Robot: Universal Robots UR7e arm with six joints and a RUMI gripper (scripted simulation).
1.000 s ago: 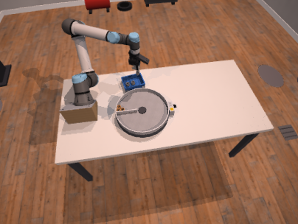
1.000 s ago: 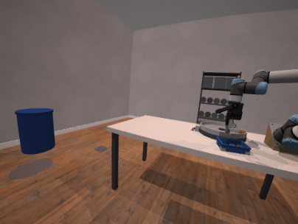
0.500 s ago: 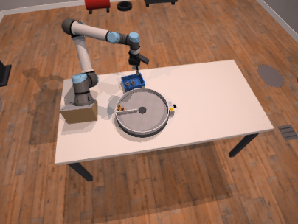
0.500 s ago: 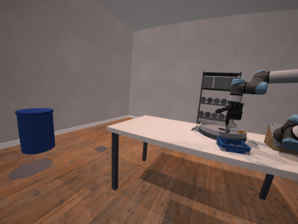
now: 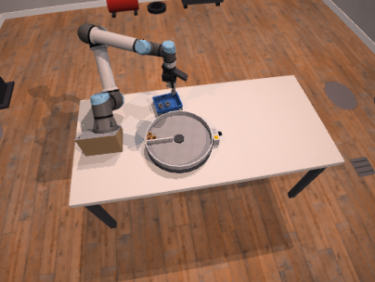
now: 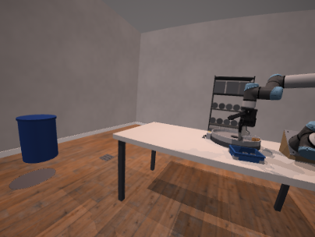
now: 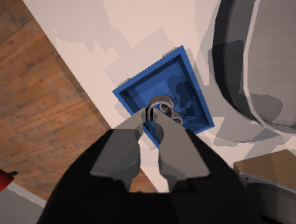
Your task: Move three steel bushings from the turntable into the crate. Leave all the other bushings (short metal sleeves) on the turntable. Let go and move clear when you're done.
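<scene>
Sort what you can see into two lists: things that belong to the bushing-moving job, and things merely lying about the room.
Belongs to the job:
- turntable
- blue crate
- steel bushing held in the gripper above the crate
- bushings left on the turntable

Just lying about:
- blue barrel
- shelf rack
- red stool
- tyre
</scene>
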